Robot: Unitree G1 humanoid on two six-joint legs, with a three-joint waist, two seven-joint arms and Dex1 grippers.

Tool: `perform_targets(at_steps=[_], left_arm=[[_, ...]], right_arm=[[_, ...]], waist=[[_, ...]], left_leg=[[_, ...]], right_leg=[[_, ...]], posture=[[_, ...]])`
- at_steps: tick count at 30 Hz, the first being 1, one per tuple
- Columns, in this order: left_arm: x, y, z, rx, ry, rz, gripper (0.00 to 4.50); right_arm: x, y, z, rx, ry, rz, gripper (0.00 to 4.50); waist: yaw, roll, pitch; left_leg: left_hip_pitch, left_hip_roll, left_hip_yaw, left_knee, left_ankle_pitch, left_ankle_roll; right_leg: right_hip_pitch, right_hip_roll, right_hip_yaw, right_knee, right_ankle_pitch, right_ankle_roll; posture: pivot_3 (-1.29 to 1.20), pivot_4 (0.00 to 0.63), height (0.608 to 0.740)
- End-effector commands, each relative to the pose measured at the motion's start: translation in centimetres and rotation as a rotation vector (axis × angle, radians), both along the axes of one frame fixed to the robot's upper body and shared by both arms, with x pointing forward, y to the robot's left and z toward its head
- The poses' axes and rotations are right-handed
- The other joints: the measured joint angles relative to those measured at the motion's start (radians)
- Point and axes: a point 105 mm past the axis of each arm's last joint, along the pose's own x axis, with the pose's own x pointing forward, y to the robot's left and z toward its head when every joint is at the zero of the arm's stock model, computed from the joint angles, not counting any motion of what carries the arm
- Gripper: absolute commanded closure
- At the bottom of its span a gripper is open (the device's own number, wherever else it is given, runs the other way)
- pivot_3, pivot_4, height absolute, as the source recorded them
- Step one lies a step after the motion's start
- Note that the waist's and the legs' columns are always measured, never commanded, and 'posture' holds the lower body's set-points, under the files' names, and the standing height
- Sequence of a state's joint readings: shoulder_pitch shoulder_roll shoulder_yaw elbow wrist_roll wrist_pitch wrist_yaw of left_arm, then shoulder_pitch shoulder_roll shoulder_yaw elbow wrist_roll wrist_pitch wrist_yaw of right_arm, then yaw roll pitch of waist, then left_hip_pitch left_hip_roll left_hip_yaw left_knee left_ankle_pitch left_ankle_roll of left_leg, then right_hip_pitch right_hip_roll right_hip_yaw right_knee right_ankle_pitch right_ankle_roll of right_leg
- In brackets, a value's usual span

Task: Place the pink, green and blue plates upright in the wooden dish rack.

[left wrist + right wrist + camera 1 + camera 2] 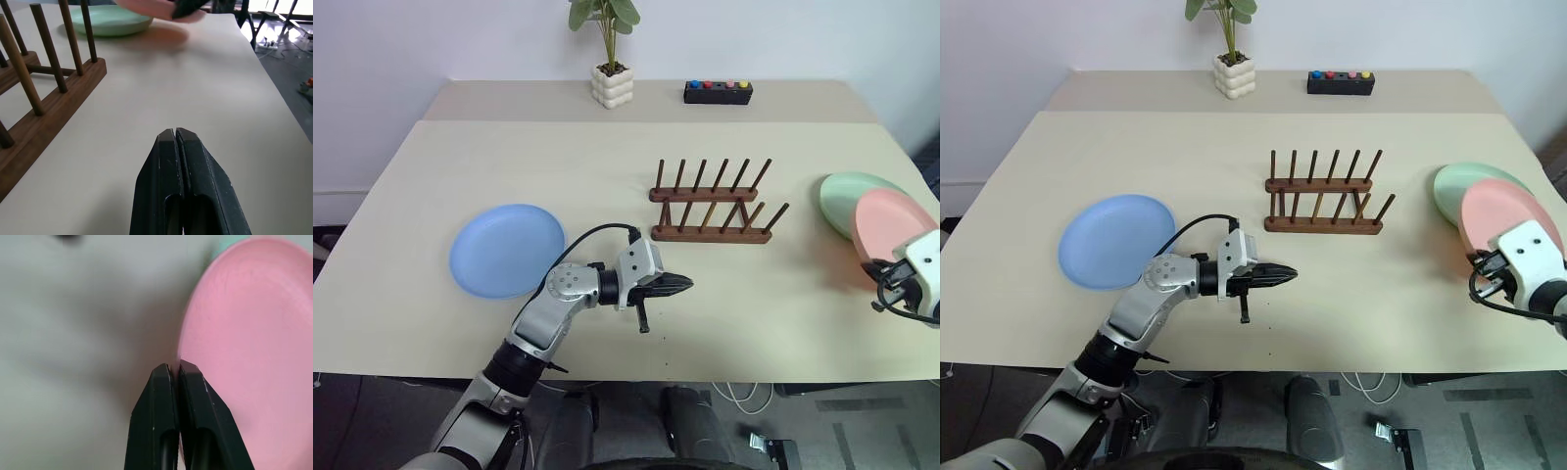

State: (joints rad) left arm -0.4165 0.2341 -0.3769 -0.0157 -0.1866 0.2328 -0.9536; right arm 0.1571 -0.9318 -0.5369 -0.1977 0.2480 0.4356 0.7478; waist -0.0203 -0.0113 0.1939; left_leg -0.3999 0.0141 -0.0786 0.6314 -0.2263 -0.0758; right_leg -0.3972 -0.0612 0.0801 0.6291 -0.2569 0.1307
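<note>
On the table's right edge, right gripper [175,366] pinches the rim of the salmon pink round plate [893,225], which overlaps the mint green round plate [850,198]; fingers closed tight on the rim. Left gripper [683,285] clenched on nothing, hovering just before the dark brown wooden peg rack [712,204], whose slots stand empty; light blue round plate [506,250] lies flat, well apart to the left. Judgement: lift clear of the green plate, tip the pink plate upright, lower between pegs slowly; thin rim grip may slip.

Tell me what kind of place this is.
Probably an office or lab test setup, not a kitchen: a plain beige table, a black button box by a potted plant, cables on grey carpet.
</note>
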Motion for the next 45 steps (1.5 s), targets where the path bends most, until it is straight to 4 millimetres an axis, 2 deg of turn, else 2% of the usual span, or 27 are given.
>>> perform_targets(at_steps=[1, 3, 7, 11, 13, 16, 18, 23, 30, 36, 40, 45], left_arm=[[0.0, -0.5, 1.0, -0.026, -0.038, -0.021, 4.50], [0.1, -0.5, 1.1, -0.026, -0.044, -0.017, 4.50], [0.4, -0.3, 1.1, -0.023, -0.056, 0.000, 4.50], [0.6, 0.0, 1.1, -0.020, -0.064, 0.020, 4.50], [0.7, 0.3, 1.1, -0.019, -0.070, 0.035, 4.50], [0.9, 0.8, 1.1, -0.026, -0.069, 0.081, 4.50], [1.0, 1.1, 1.1, -0.031, -0.067, 0.104, 4.50], [1.2, 1.5, 1.2, -0.036, -0.072, 0.134, 4.50], [1.1, 2.0, 1.4, -0.039, -0.080, 0.157, 4.50], [1.1, 2.2, 1.4, -0.036, -0.077, 0.164, 4.50], [1.2, 2.3, 1.5, -0.033, -0.076, 0.164, 4.50], [1.2, 2.2, 1.5, -0.034, -0.073, 0.162, 4.50]], right_arm=[[2.0, 3.3, 8.8, -0.032, -0.366, 0.150, 4.48], [2.7, 5.8, 11.2, -0.001, -0.496, 0.262, 4.48], [4.5, 8.7, 12.3, 0.069, -0.542, 0.377, 4.48], [6.0, 9.7, 12.8, 0.137, -0.544, 0.412, 4.48], [6.5, 10.3, 13.8, 0.166, -0.631, 0.447, 4.48], [7.5, 10.3, 13.3, 0.197, -0.550, 0.457, 4.48], [7.1, 10.9, 13.1, 0.343, -0.459, 0.526, 4.48], [6.7, 11.2, 14.8, 0.483, -0.514, 0.586, 4.48], [4.8, 9.3, 15.2, 0.922, -0.399, 0.688, 4.48], [4.8, 8.0, 13.9, 1.048, -0.331, 0.675, 4.48], [4.5, 8.2, 12.5, 1.076, -0.239, 0.695, 4.48], [4.2, 8.5, 12.0, 1.085, -0.200, 0.709, 4.48]], waist=[[-0.008, 0.002, 0.001], [-0.012, 0.003, 0.001], [-0.011, 0.001, 0.001], [-0.001, 0.001, 0.001], [0.003, 0.002, 0.001], [0.005, 0.002, 0.001], [0.005, 0.002, 0.001], [0.004, 0.003, 0.001], [0.006, 0.003, 0.001], [0.002, 0.003, 0.001], [0.003, 0.003, 0.001], [0.002, 0.003, 0.001]], left_leg=[[0.000, 0.000, 0.001, 0.000, 0.000, 0.000], [-0.001, 0.000, 0.001, 0.001, 0.000, 0.000], [-0.002, 0.000, -0.002, -0.002, 0.000, 0.000], [-0.004, 0.000, -0.002, 0.000, 0.000, 0.000], [-0.005, 0.000, -0.002, 0.000, 0.000, 0.000], [-0.006, 0.000, -0.002, 0.000, 0.000, 0.000], [-0.006, 0.000, -0.002, 0.000, 0.000, 0.000], [-0.006, 0.000, -0.002, 0.000, 0.000, 0.000], [-0.007, 0.000, -0.002, 0.000, 0.000, 0.000], [-0.006, 0.000, -0.002, 0.000, 0.000, 0.001], [-0.007, 0.000, -0.002, 0.000, 0.000, 0.001], [-0.007, 0.000, -0.002, 0.000, 0.000, 0.001]], right_leg=[[-0.001, 0.000, 0.000, 0.000, 0.000, 0.000], [-0.001, 0.000, 0.001, 0.000, 0.001, 0.000], [-0.001, 0.001, -0.002, 0.000, 0.001, 0.000], [-0.003, -0.001, -0.002, 0.000, 0.001, 0.001], [-0.004, -0.001, -0.002, 0.000, 0.001, 0.000], [-0.005, -0.001, -0.002, 0.000, 0.001, 0.000], [-0.005, -0.001, -0.002, 0.000, 0.001, 0.000], [-0.006, 0.000, -0.002, 0.001, 0.001, 0.000], [-0.006, -0.001, -0.002, 0.001, 0.001, 0.000], [-0.006, 0.000, -0.002, 0.001, 0.001, 0.000], [-0.006, 0.000, -0.002, 0.001, 0.002, 0.001], [-0.006, 0.000, -0.002, 0.001, 0.003, 0.003]], posture=[[0.00, 0.150, 0.730], [0.00, 0.150, 0.730], [0.00, 0.150, 0.730], [0.00, 0.150, 0.730], [0.00, 0.150, 0.730], [0.00, 0.150, 0.730], [0.00, 0.150, 0.730], [0.00, 0.150, 0.730], [0.00, 0.150, 0.730], [0.00, 0.150, 0.730], [0.00, 0.150, 0.730], [0.00, 0.150, 0.730]])
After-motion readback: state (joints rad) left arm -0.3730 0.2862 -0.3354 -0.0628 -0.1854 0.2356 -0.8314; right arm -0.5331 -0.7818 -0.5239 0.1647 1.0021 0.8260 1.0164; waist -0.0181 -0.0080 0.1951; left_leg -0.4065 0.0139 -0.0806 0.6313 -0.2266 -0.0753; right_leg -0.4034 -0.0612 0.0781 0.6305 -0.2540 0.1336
